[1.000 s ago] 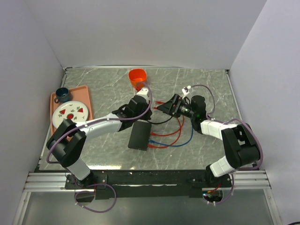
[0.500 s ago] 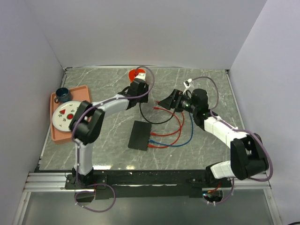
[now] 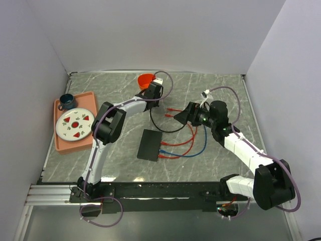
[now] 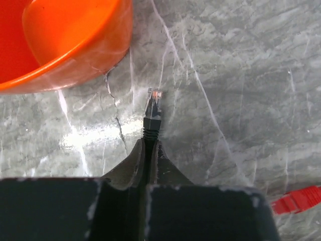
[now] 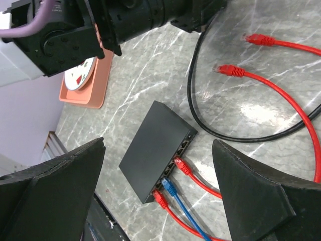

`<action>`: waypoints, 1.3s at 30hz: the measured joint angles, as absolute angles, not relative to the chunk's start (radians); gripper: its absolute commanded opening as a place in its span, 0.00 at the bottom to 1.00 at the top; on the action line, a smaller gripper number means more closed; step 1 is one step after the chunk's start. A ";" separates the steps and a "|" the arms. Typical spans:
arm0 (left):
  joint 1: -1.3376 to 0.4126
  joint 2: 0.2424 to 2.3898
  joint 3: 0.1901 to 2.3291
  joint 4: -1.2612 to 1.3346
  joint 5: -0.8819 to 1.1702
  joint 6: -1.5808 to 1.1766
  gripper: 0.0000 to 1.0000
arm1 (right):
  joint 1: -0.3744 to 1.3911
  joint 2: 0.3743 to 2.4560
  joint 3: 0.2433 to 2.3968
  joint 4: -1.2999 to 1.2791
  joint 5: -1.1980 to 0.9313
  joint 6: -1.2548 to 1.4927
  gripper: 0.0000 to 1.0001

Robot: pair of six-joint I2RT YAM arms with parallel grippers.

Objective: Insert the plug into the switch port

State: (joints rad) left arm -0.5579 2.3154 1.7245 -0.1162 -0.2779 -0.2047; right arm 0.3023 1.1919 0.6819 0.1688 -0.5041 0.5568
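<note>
Found left gripper clamped together on the black boot just behind the plug – clear connector sticking out straight past the fingertips, over the marble table. Spotted orange cup near, ahead and to the left of those fingers; noted a loose red plug back and off to the right. Could not tell whether the plug tip touched the table. Traced the black cable from that gripper looping back toward the arm bases.

Logged right gripper spread wide apart, holding nothing – hovering, tilted down. Saw the flat black switch box framed between its fingers, farther out and below. Marked the switch port on the narrow edge facing that gripper's right finger, unfilled; counted red, blue and red plugs seated in the ports beside it. Placed the box well apart from the left gripper, back toward the bases. Noted one more loose red plug lying beyond the right finger.

Farthest out, left of the left arm: pink tray with a plate and dark mug.
</note>
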 measured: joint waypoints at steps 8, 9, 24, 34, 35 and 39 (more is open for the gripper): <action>-0.545 2.201 1.539 -0.021 -0.179 -0.274 0.01 | 0.294 1.191 0.679 0.173 -0.517 0.556 0.95; -0.541 2.169 1.502 -0.019 -0.152 -0.292 0.01 | 0.294 1.191 0.678 0.174 -0.522 0.556 0.95; -0.532 1.551 1.035 0.349 0.256 -0.561 0.01 | 0.294 1.102 0.580 0.359 -0.617 0.548 0.95; -0.558 1.336 0.607 0.735 0.516 -0.742 0.01 | 0.295 1.017 0.424 0.677 -0.757 0.660 0.95; -0.564 1.325 0.591 0.767 0.537 -0.750 0.01 | 0.297 1.013 0.417 0.705 -0.770 0.668 0.95; -0.602 1.293 0.532 0.949 0.635 -0.784 0.01 | 0.316 1.011 0.392 0.812 -0.821 0.713 0.94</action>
State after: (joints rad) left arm -0.6018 1.2926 0.5320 0.9485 0.6350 -0.7837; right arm 0.3157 1.0107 0.3916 0.8124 -0.8211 0.7132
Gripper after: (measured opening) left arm 0.035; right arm 0.948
